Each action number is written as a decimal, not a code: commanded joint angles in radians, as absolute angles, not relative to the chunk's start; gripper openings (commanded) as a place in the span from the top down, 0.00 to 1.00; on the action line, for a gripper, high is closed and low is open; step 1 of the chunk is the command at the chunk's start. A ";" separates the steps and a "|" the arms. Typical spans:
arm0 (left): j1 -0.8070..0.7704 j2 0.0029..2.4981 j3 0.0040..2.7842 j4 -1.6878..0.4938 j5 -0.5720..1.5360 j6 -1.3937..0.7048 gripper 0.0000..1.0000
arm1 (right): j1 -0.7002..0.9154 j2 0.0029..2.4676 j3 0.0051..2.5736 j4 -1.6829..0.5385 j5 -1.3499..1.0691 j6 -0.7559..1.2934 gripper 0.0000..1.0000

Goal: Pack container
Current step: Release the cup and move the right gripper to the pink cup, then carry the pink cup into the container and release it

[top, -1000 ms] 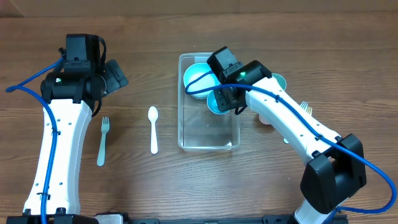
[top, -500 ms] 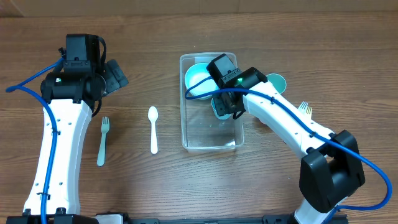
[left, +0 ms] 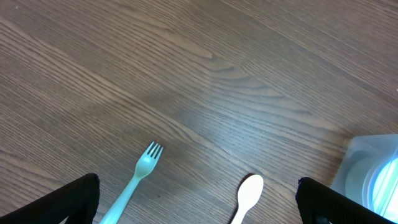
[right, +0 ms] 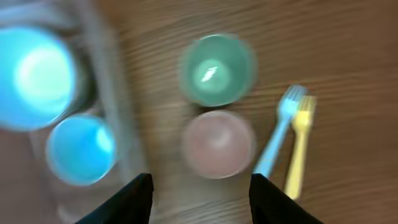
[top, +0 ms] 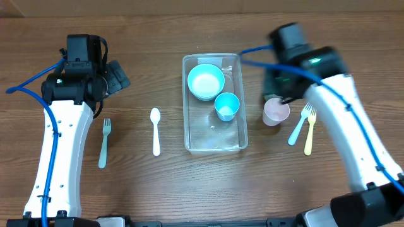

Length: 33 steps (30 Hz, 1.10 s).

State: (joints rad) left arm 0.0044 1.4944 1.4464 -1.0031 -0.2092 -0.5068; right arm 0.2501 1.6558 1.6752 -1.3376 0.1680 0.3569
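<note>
The clear container (top: 211, 135) stands mid-table with a teal bowl (top: 206, 82) and a small blue cup (top: 226, 106) upright inside it. My right gripper (top: 281, 91) hangs to the right of the container, above a pink cup (top: 276, 112). In the blurred right wrist view the gripper (right: 202, 202) is open and empty, with the pink cup (right: 217, 143) and a green cup (right: 217, 70) ahead of it and the container (right: 102, 74) at the left. At the far left, my left gripper (top: 117, 75) is wide open and holds nothing.
A teal fork (top: 104, 144) and a white spoon (top: 156, 131) lie left of the container; both show in the left wrist view, the fork (left: 140, 174) and the spoon (left: 247, 194). A blue fork (top: 297, 129) and a yellow fork (top: 309, 132) lie right of the pink cup.
My right gripper opened, left the blue cup standing in the container, then swung up and right to above the cups beside it. The left arm has not moved.
</note>
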 commanded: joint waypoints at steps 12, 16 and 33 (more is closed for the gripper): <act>0.006 1.500 1.454 -1.002 -0.205 -0.524 0.00 | -0.004 1.647 1.125 -0.927 -0.092 0.280 0.50; 0.006 1.500 1.454 -1.002 -0.205 -0.524 0.00 | -0.004 1.647 1.088 -0.900 -0.092 0.281 0.96; 0.006 1.500 1.454 -1.002 -0.205 -0.524 0.00 | 0.525 1.421 1.517 -1.158 0.123 0.265 0.96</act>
